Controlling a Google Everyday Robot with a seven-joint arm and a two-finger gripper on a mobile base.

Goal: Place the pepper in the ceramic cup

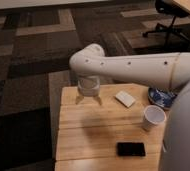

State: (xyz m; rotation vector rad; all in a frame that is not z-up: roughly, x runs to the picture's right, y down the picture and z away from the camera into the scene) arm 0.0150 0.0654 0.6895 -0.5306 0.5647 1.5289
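The white ceramic cup (153, 117) stands upright on the right side of the wooden table (88, 135), just in front of a dark blue patterned bowl (161, 97). The pepper is not in view. My gripper (88, 100) hangs from the white arm (133, 67) over the table's far left part, well left of the cup. Its two fingertips (80, 99) stand apart, with bare table showing between them and nothing held.
A flat white object (125, 98) lies between the gripper and the bowl. A black phone (131, 149) lies near the front edge. My arm's bulk covers the table's right edge. Patterned carpet surrounds the table; an office chair base (163, 27) stands at the far right.
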